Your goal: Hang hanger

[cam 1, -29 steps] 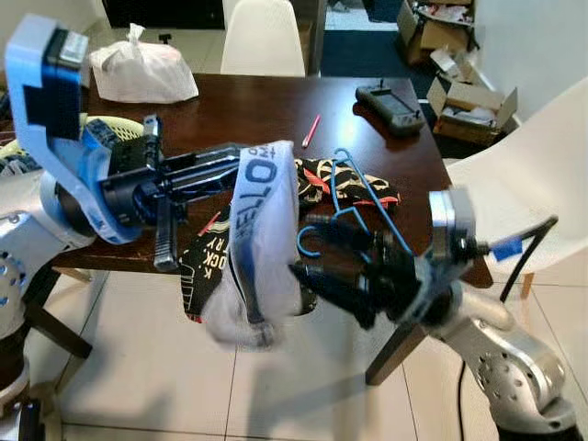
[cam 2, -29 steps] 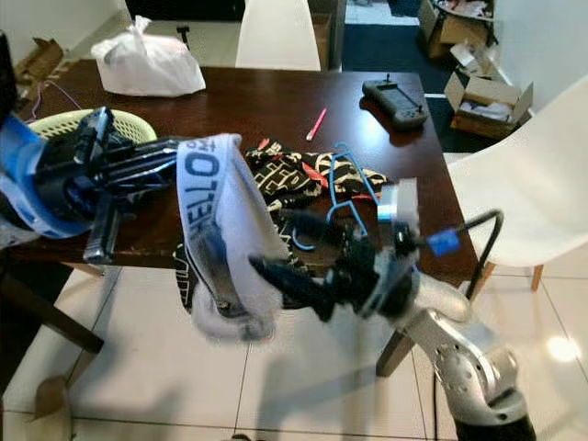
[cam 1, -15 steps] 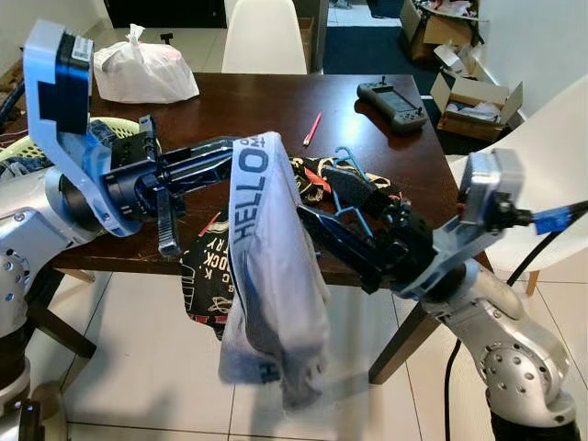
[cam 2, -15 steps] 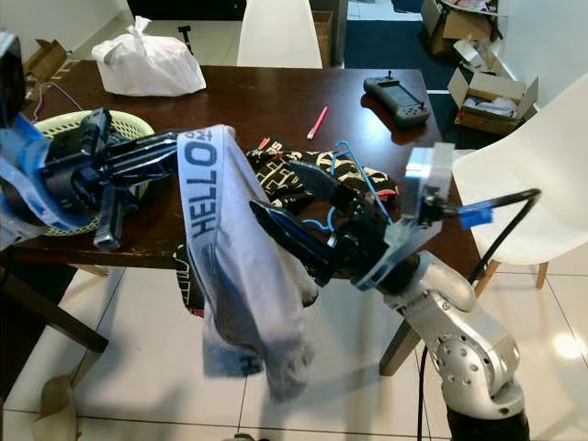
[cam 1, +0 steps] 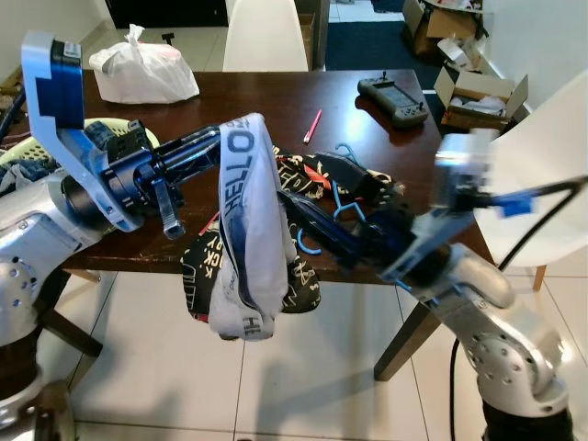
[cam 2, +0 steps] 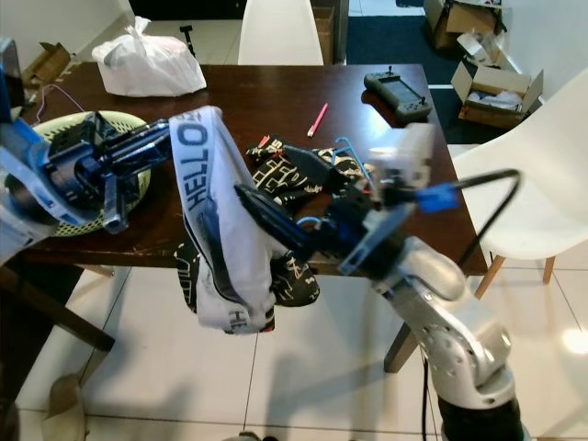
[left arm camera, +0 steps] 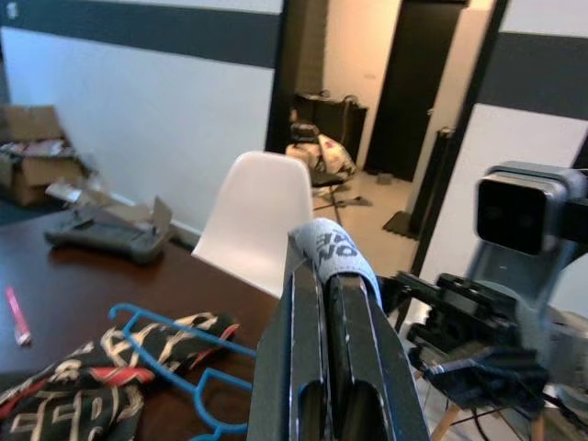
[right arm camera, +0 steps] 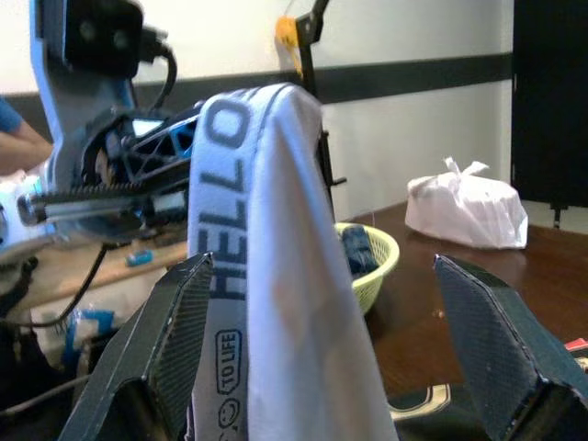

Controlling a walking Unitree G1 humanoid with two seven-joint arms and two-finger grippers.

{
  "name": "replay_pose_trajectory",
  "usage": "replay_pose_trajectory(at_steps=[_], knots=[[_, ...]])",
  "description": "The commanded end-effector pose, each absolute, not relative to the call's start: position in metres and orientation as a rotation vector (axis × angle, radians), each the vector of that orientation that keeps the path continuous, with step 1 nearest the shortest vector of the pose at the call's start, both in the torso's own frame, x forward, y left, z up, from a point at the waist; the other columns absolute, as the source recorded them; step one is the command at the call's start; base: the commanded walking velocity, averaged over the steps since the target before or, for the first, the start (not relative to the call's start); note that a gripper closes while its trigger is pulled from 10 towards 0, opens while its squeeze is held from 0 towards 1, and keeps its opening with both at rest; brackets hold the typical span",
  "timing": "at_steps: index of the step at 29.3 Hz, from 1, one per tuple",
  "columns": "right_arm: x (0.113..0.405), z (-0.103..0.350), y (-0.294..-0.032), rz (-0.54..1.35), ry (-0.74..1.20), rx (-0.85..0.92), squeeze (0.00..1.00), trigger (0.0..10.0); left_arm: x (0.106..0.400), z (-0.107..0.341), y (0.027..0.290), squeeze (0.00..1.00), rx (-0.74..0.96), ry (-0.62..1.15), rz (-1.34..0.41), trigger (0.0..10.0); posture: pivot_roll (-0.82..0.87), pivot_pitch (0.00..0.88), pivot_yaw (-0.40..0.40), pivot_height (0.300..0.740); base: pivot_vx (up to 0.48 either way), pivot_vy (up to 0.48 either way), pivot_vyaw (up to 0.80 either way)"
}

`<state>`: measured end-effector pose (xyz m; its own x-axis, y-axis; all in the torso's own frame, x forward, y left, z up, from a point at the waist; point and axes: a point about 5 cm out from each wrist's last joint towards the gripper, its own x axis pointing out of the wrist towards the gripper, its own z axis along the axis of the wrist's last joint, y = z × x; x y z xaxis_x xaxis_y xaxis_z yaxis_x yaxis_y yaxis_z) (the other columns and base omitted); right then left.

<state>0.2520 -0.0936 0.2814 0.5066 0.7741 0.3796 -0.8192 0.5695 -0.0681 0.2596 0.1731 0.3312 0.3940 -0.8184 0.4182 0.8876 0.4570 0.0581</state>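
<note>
White briefs (cam 1: 243, 239) with a grey HELLO waistband hang in front of the table edge from my left gripper (cam 1: 234, 140), which is shut on the waistband (left arm camera: 333, 250). My right gripper (cam 1: 296, 184) is open beside the cloth. In the right wrist view its two fingers (right arm camera: 179, 331) stand wide apart with the briefs (right arm camera: 276, 276) between them. A blue hanger (cam 2: 344, 147) lies flat on the dark table (cam 1: 248, 106), partly on a black patterned garment (cam 1: 312, 175) that droops over the front edge. My right arm hides part of the hanger.
A yellow-green basket (cam 2: 92, 124) sits at the table's left end, a white plastic bag (cam 1: 142, 73) at the back left. A red pen (cam 1: 312, 127) and a black controller (cam 1: 392, 98) lie farther back. White chairs (cam 1: 542, 156) stand behind and to the right; cardboard boxes (cam 1: 478, 87) beyond.
My right gripper rose from below the table edge and pushed left, so its open fingers now straddle the briefs. The hanging cloth swung and gathered closer under the left gripper.
</note>
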Motion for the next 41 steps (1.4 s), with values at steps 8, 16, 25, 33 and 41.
replay_pose_trajectory(at_steps=[8,16,25,33,41], knots=[[0.253,0.295,-0.089,0.853,-0.455,0.175,0.0,10.0,0.272,0.334,0.18,0.0,-0.258,-0.448,-0.978,10.0,0.11,0.2,0.097,0.74,0.0,0.0,0.0],[0.227,0.273,-0.067,1.067,-0.372,0.091,0.0,10.0,0.277,0.331,0.182,0.0,-0.33,-0.462,-0.929,10.0,0.1,0.202,0.098,0.74,0.0,0.0,0.0],[0.248,0.25,-0.052,0.874,-0.257,0.007,0.0,10.0,0.257,0.329,0.166,0.0,-0.395,-0.463,-1.163,10.0,0.1,0.199,0.095,0.74,0.0,0.0,0.0],[0.261,0.254,-0.065,0.698,-0.281,0.048,0.0,10.0,0.255,0.33,0.168,0.0,-0.391,-0.464,-1.168,10.0,0.1,0.195,0.093,0.74,0.0,0.0,0.0],[0.257,0.268,-0.073,0.707,-0.35,0.207,0.0,10.0,0.255,0.33,0.17,0.0,-0.383,-0.46,-1.156,10.0,0.1,0.199,0.095,0.74,0.0,0.0,0.0]])
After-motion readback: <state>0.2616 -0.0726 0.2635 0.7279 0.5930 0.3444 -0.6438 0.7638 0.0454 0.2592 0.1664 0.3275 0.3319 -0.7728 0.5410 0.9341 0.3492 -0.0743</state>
